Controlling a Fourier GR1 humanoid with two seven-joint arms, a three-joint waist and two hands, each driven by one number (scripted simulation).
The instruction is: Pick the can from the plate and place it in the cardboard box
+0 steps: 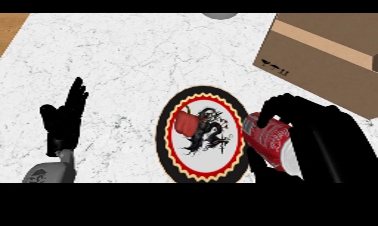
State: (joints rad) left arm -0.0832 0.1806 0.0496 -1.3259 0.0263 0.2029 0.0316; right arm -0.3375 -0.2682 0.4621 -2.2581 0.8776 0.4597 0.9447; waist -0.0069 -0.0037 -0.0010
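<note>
At the plate's (203, 172) right edge, right hand (325, 135) is curling around the tilted red can (269, 137); left hand (65, 117) is resting open, fingers straight; cardboard box (325, 55) is sitting beyond.

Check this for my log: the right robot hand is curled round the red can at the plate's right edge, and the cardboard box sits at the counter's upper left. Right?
Not quite. In the head view the cardboard box sits at the counter's upper right, not upper left. The rest holds: the right robot hand is curled round the red can at the plate's right edge.
</note>
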